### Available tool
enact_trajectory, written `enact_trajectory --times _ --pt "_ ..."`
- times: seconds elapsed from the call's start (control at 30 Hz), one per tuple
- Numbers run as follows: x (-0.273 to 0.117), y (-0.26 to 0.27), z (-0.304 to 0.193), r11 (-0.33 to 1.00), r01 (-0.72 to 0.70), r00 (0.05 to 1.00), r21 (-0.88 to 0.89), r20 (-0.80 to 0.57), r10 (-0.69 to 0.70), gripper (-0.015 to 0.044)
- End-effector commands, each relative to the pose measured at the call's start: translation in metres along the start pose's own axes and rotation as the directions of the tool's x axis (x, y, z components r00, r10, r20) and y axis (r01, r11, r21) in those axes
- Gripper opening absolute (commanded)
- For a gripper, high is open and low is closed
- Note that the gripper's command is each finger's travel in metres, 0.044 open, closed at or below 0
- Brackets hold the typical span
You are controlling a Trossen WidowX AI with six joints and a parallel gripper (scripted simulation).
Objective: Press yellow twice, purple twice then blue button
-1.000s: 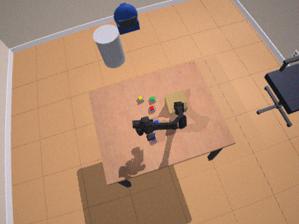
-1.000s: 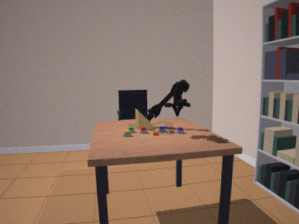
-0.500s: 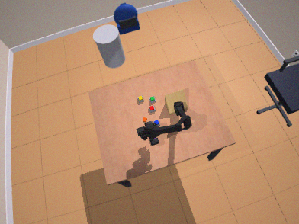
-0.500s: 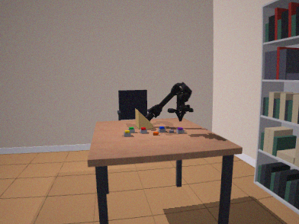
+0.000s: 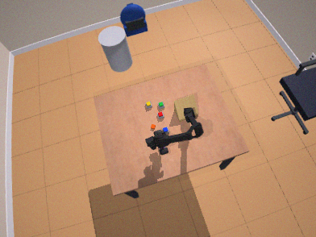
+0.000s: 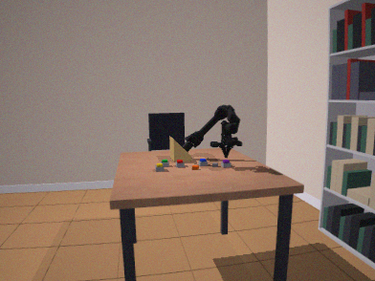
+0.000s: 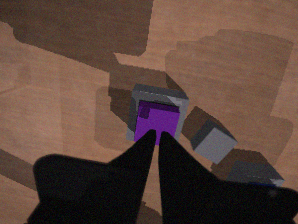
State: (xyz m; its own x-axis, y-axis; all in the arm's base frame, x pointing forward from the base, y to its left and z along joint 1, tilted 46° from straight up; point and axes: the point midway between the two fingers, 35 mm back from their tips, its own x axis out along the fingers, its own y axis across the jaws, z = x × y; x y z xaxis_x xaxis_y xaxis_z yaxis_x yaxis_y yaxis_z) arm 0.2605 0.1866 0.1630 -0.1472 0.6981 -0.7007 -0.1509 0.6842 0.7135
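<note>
Purple button [image 6: 226,162] [image 7: 157,117]: target of the step in hand, by judgement; on the table [image 5: 121,161] [image 6: 206,183], beyond the grey block from the blue button; hidden under the arm in the top view

Gripper [image 5: 162,143] [image 6: 226,157] [image 7: 158,132]: fingers narrow, drawn together with nothing between them, pointing down over the purple cap; a good blunt probe as it stands

Fingertips on cap: exterior view suggests a slight gap; actual contact cannot be told. Wrist view puts the tips across the cap's near part, so the line should be checked toward its middle before full force

Press stroke: best straight down, slow, until the cap bottoms out; a sideways push could bind the cap or shift the housing

Release: lift straight up until the cap has sprung back fully, staying above it; two separate strokes are required on purple, and which one this is cannot be told from here

Grey block [image 6: 215,165] [image 7: 215,144]: close beside the purple housing; main hazard if the fingers drift or the wrist turns low, must not be touched

Blue button [image 5: 165,130] [image 6: 203,162] [image 7: 254,172]: past the grey block, reserved for the last press; raise well over the block before crossing

Orange block [image 5: 153,126] [image 6: 195,167]: near blue, to be left alone; keep the later approach vertical
</note>
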Motion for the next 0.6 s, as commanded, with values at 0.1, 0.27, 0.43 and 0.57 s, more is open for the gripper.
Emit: enact_trajectory --times 0.1,0.27,0.43,0.57 --pt "0.014 0.001 -0.002 1.0 -0.002 1.0 0.003 -0.006 0.002 0.002" --pt "0.022 0.001 -0.002 1.0 -0.003 1.0 0.003 -0.006 0.003 0.002" --pt "0.023 0.001 -0.002 1.0 -0.003 1.0 0.003 -0.006 0.003 0.002" --pt "0.023 0.001 -0.002 1.0 -0.003 1.0 0.003 -0.006 0.003 0.002"
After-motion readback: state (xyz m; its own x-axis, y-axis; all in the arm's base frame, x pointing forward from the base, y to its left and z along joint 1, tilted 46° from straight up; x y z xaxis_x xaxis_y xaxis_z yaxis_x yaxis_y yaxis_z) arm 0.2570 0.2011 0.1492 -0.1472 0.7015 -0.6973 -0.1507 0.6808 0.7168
